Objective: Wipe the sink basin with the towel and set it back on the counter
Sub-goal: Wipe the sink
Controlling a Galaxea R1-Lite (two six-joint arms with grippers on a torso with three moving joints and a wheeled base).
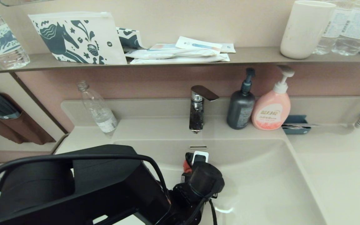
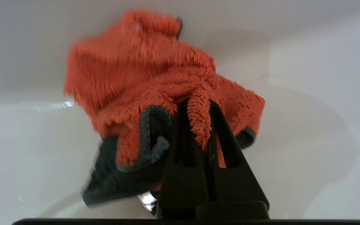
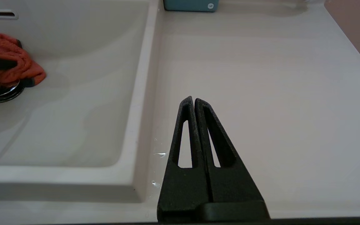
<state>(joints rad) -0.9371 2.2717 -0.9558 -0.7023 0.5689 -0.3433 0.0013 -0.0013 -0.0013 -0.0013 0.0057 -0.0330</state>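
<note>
- L gripper (image 2: 198, 106): jaws closed on a fold of the orange-red towel (image 2: 142, 84), low in the sink basin (image 1: 261, 175), centre of head view.
- Towel hangs bunched from the tips, over the chrome drain stopper (image 3: 0, 90); contact w/ basin floor can't be told.
- R gripper (image 3: 194, 101): fingers pressed together, holding nothing, above the counter (image 3: 261, 78), right of the basin rim.
- Doing it well (judgement): press the bunch flat on the floor, sweep broad strokes away from the stopper, keep the hard tips off the glaze, stay under the faucet (image 1: 198, 106).
- Writing: pink pump bottle (image 1: 271, 109) bears white characters, not legible; clear bottle's (image 1: 100, 111) label unreadable.
</note>
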